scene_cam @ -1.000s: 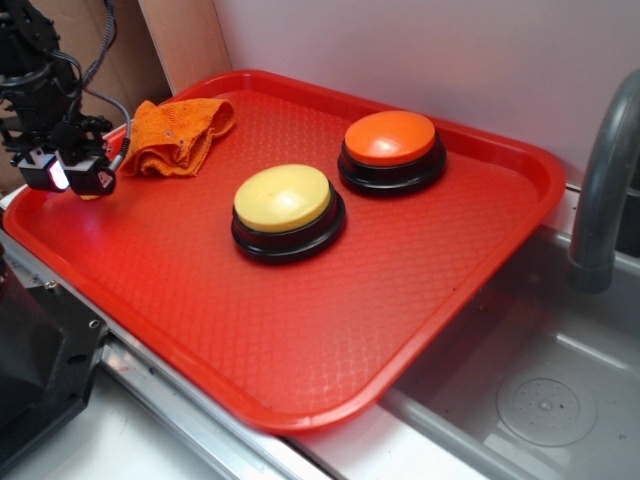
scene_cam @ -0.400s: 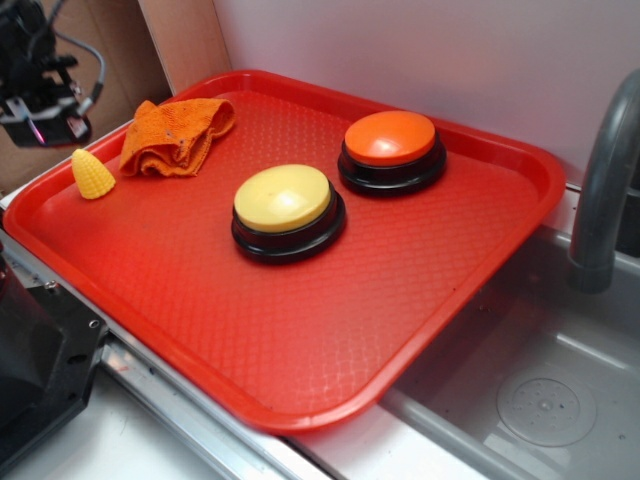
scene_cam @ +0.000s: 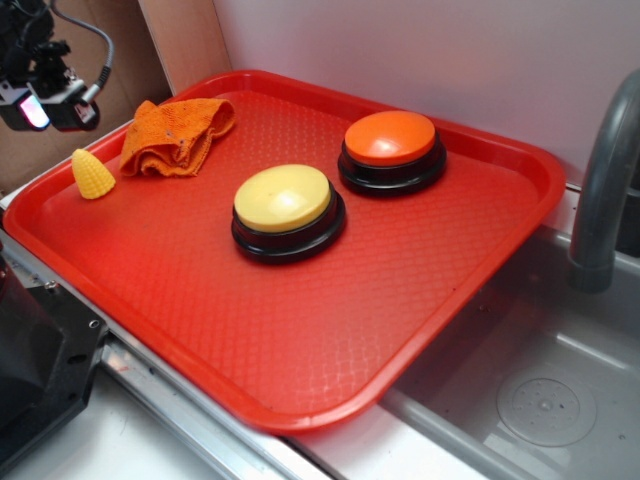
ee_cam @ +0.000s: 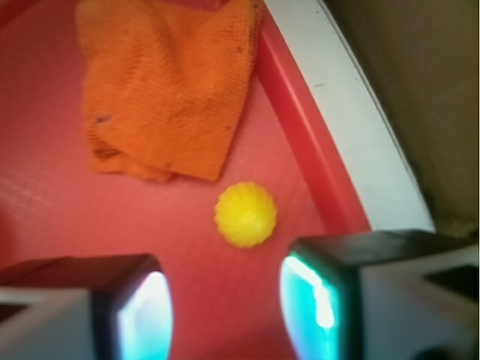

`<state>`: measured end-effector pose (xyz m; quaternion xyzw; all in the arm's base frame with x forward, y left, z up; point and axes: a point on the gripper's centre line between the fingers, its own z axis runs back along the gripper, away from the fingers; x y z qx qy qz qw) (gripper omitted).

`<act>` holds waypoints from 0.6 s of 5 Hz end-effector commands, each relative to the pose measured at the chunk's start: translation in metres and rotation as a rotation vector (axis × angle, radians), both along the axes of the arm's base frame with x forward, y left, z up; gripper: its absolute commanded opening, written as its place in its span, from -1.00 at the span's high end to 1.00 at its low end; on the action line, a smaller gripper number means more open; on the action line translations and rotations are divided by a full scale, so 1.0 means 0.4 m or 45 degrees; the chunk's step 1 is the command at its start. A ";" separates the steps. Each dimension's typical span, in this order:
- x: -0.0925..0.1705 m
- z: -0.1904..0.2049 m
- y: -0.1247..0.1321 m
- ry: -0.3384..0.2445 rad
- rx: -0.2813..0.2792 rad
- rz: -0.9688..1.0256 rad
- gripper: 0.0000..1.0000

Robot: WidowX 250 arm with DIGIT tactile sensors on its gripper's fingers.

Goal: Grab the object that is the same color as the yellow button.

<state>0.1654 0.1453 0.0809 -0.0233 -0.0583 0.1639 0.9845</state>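
One small yellow corn cob [scene_cam: 92,174] stands upright, tip up, on the red tray [scene_cam: 300,330] near its far-left corner, just beside the rim. From the wrist cam it shows as a bumpy yellow round [ee_cam: 246,214] seen from above, w/ nothing touching it. Claw [scene_cam: 45,108] hangs above and a bit behind the cob, clear of it; wrist view shows both fingers [ee_cam: 322,300] spread w/ a wide gap and nothing between them, so it's open and empty.

Orange rag [scene_cam: 175,133] lies crumpled just right of the cob, close but apart, near the tray's back edge. Yellow button [scene_cam: 283,200] on its black base sits approx mid-tray, well apart from the cob. Orange button [scene_cam: 391,140], also on a black base, is just behind and to the right of it, not touching.

Tray surface is textured w/ a fine diamond pattern, raised rim all round. It rests on a pale tabletop edge [scene_cam: 190,440] and overhangs a grey sink basin [scene_cam: 540,400] at right, w/ a grey faucet [scene_cam: 605,200] curving up at the right edge. White wall [scene_cam: 450,50] behind; wood panel [scene_cam: 185,40] at the back left.
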 end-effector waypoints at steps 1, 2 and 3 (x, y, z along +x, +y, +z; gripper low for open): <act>0.003 -0.079 0.021 0.045 0.046 -0.097 -1.00; 0.002 -0.121 0.028 0.088 0.050 -0.095 -1.00; 0.001 -0.127 0.031 0.079 0.061 -0.072 1.00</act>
